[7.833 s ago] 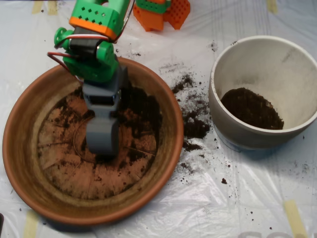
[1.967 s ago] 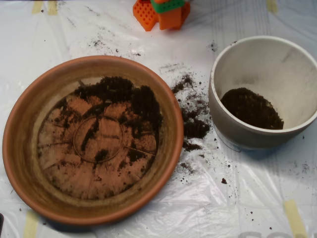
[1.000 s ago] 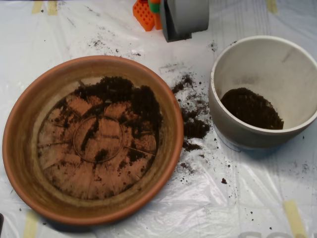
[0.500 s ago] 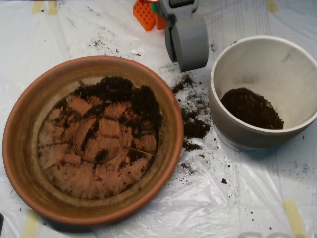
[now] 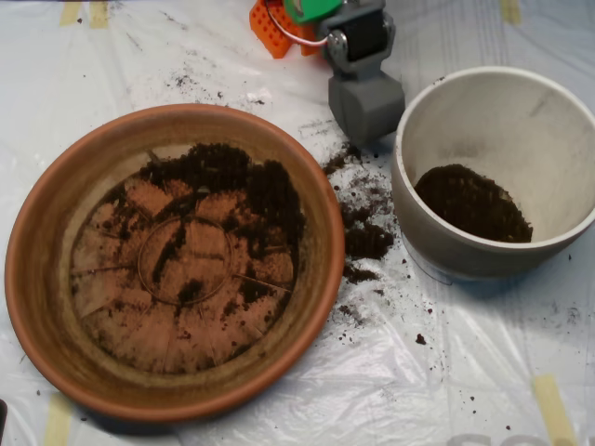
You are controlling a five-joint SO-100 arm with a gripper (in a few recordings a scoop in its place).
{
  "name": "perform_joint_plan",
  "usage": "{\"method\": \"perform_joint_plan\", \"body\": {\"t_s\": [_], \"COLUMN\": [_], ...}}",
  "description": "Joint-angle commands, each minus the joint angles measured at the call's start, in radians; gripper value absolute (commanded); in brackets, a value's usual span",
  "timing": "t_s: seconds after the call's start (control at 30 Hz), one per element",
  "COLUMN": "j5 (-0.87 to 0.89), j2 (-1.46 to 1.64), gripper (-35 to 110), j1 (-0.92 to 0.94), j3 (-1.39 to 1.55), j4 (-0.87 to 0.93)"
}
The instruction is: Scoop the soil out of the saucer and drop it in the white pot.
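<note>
Overhead, the grey pincer [image 5: 366, 107] hangs at the far side, just left of the white pot [image 5: 418, 223] rim and above the spilled crumbs on the desk [image 5: 279, 409]; whether its shells are spread or pressed together I cannot tell. Soil [image 5: 237, 181] lies mostly along the far and right inner part of the saucer [image 5: 37, 307], and a dark heap sits in the pot's bottom.
</note>
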Motion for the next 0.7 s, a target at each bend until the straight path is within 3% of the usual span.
{"method": "perform_joint_plan", "body": {"t_s": [0.0,0.1,0.3,0.67], "j5": [-0.014,-0.014,0.015,0.017], "j2": [0.075,0.075,0.075,0.075], "gripper": [0,0,14,2], "j1": [-0.029,-0.028,0.002,0.003], "j3": [0.021,0.021,0.021,0.021], "j4": [-0.040,-0.040,-0.040,-0.040]}}
